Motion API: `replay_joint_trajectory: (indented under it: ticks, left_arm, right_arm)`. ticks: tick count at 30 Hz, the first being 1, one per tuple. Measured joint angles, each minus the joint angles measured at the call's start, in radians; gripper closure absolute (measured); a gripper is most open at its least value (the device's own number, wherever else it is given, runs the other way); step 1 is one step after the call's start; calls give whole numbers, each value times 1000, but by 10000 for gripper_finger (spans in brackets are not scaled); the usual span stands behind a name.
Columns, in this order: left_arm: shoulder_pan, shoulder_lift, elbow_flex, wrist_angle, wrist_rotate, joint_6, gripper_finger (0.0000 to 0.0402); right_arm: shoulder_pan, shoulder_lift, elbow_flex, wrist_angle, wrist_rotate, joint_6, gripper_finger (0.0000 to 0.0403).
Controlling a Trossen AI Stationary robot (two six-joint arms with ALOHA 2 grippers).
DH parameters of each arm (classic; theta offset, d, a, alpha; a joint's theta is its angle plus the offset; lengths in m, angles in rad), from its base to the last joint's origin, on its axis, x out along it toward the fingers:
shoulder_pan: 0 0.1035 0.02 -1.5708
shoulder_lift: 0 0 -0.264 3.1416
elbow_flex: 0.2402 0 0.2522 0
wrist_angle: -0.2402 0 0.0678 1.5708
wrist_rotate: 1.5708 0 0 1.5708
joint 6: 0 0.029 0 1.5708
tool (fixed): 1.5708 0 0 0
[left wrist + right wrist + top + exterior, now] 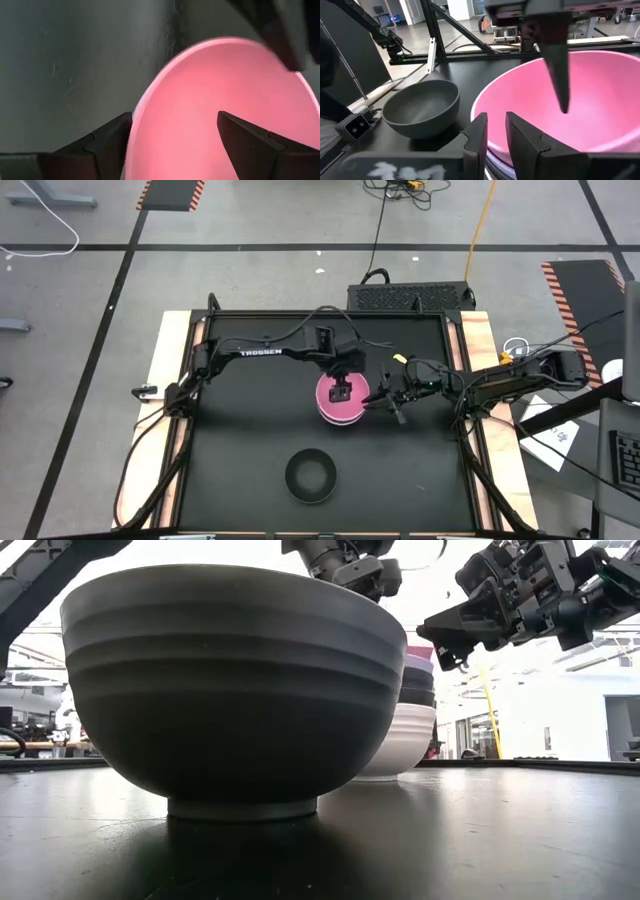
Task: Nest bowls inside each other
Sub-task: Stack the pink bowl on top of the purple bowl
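At bench centre, I see the pink bowl (338, 399) topping the stack, left pincer (341, 391) released above it; right pincer (392, 400) nearly clenched, empty; one black bowl (310, 477) remains.

The stack (339, 402) at mid-tabletop (240, 440) is crowded: the left pincer (341, 391) hangs over it, the right pincer (385, 392) just beside its right. A lone black bowl (310, 477) blocks the near centre. Left and right sides lie open.

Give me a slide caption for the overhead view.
Left end effector hovers open over the pink-topped bowl stack; one black bowl sits apart.
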Motion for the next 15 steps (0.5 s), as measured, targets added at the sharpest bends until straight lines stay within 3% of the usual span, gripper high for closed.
replay_joint_trajectory:
  ticks: [15]
  left_arm:
    - [41,0,-1,-34,-19,11,107]
  right_arm:
    - [0,0,7,-8,-7,24,341]
